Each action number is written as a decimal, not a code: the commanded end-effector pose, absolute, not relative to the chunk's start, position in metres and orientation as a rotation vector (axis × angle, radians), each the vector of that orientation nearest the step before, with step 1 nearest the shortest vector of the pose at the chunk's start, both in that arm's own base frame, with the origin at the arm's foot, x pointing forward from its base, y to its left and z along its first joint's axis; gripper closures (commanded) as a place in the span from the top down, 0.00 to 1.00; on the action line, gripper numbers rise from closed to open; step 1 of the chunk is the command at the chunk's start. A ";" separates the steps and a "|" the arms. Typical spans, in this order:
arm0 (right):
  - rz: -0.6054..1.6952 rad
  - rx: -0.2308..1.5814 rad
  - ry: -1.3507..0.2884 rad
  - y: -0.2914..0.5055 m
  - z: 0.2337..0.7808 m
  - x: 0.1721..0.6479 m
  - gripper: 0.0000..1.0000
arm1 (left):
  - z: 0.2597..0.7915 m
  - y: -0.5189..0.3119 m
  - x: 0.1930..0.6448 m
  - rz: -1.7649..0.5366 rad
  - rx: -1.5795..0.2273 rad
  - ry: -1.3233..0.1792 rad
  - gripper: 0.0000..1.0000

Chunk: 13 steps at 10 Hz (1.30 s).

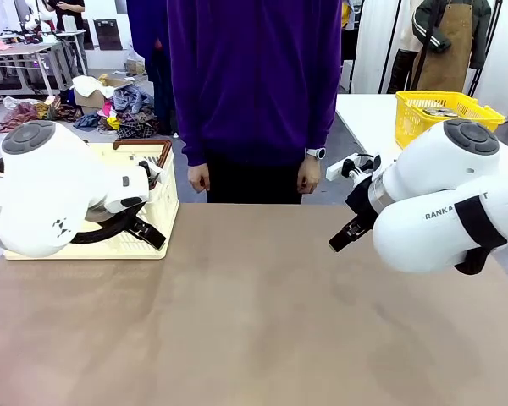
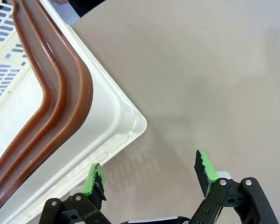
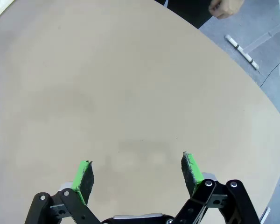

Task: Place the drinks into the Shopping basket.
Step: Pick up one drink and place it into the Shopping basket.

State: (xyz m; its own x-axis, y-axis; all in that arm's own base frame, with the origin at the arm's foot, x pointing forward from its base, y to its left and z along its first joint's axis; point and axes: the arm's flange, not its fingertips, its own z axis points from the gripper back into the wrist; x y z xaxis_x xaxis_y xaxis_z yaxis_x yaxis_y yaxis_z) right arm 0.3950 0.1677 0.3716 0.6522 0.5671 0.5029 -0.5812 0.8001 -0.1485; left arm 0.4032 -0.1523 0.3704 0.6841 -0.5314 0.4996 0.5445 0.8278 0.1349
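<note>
Fingers (image 2: 95,179) of the left gripper (image 2: 149,170) stand wide apart and hold nothing. They hover at a corner of the Shopping basket (image 2: 116,116), so this arm looks the nearer one for dropping things in. Right of the basket stretches the tan table (image 1: 254,313); where the drinks lie I cannot tell. Well right of the basket, the right gripper (image 3: 137,170) hangs equally wide and empty.

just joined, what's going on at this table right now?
Nothing is being handled. Both arms hover over the table: the left gripper is open at a corner of the Shopping basket, and the right gripper is open above the tabletop. A person stands at the far side, hands hanging down and holding nothing.
</note>
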 end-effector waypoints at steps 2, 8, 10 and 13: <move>0.651 0.027 -0.562 0.168 0.372 0.395 1.00 | 0.370 -0.152 0.403 -0.603 -0.025 -0.552 1.00; 0.651 0.027 -0.562 0.168 0.372 0.395 1.00 | 0.370 -0.152 0.403 -0.603 -0.025 -0.552 1.00; 0.651 0.027 -0.562 0.168 0.372 0.395 1.00 | 0.370 -0.152 0.403 -0.603 -0.025 -0.552 1.00; 0.654 0.187 -0.370 0.161 0.380 0.386 1.00 | 0.382 -0.155 0.395 -0.603 -0.102 -0.451 1.00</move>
State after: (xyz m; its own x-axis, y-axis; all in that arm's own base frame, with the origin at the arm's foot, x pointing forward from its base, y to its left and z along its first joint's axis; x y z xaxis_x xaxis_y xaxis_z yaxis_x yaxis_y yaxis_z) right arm 0.3899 0.1716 0.3670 0.6880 0.5579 0.4641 -0.5900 0.8024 -0.0899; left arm 0.3999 -0.1564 0.3694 0.7023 -0.5269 0.4787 0.5484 0.8292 0.1081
